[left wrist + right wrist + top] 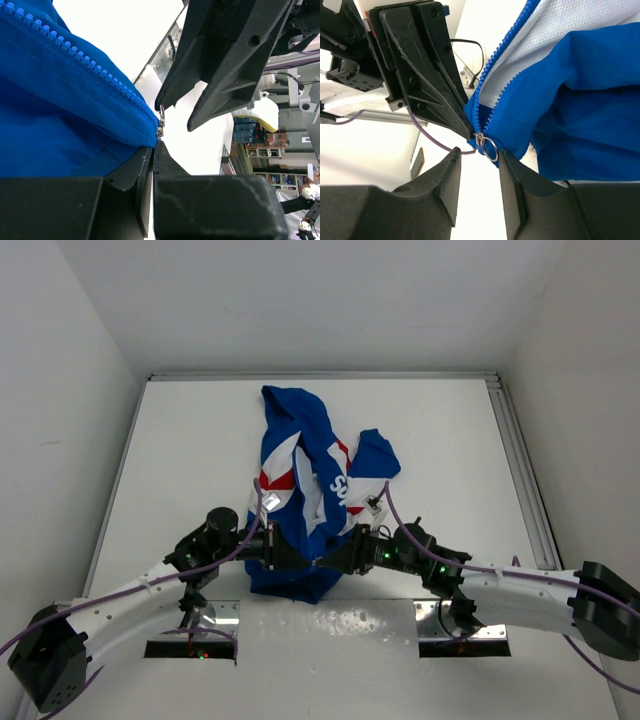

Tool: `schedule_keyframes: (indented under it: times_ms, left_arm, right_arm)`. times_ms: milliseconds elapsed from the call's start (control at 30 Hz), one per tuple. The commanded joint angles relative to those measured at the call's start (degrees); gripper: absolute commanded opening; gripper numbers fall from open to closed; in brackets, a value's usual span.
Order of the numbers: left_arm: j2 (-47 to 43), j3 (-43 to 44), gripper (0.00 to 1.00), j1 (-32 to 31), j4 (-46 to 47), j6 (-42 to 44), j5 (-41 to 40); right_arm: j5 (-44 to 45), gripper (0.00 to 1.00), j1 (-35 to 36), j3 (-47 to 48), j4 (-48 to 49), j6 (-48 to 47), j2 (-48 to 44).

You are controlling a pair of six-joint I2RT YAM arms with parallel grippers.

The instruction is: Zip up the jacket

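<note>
The blue jacket (300, 465) with red and white panels lies crumpled mid-table, front unzipped and white lining (545, 45) showing. My left gripper (156, 146) is shut on the jacket's bottom hem corner, just below the zipper slider (161, 128). The blue zipper teeth (75, 52) run up and left from there. My right gripper (479, 152) faces it from the other side, open. The slider's metal ring pull (490, 148) hangs between its fingertips, close to the right finger (512, 170); I cannot tell if they touch. Both grippers meet at the hem (318, 558).
A metal rail (520, 465) runs along the table's right edge. White walls enclose the back and both sides. A purple cable (427, 135) trails below the left gripper's body (420, 70). The arm bases (190, 625) sit at the near edge.
</note>
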Motion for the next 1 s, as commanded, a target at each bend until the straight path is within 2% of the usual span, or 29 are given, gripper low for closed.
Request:
schedule_keyframes:
  times_ms: [0, 133, 333, 433, 533, 800, 967]
  left_arm:
    - [-0.89, 0.91, 0.00, 0.55, 2.68, 0.43, 0.24]
    - [-0.53, 1.35, 0.00, 0.55, 2.60, 0.43, 0.50]
    - [-0.71, 1.26, 0.00, 0.55, 2.68, 0.17, 0.41]
    - [-1.24, 0.91, 0.00, 0.55, 2.77, -0.27, -0.03]
    - [-1.24, 1.52, 0.00, 0.55, 1.89, 0.25, -0.03]
    - [-0.97, 1.26, 0.00, 0.55, 2.59, 0.08, -0.20]
    - [-0.97, 1.00, 0.00, 0.55, 2.86, -0.36, -0.03]
  right_arm:
    - [0.39, 0.35, -0.13, -0.36, 4.31, -0.52, -0.30]
    - [0.39, 0.34, -0.22, -0.10, 5.37, -1.04, 0.92]
    - [-0.66, 0.22, -0.13, -0.10, 8.36, -0.60, 3.56]
    - [-1.54, 0.23, -0.22, 0.51, 8.45, -0.43, 4.53]
    - [-2.06, 0.31, -0.13, 0.43, 8.10, -0.34, 4.89]
    - [-2.95, 0.30, -0.13, 0.08, 8.01, 0.01, 5.41]
    - [-3.30, 0.23, -0.13, 0.60, 8.54, -0.16, 6.03]
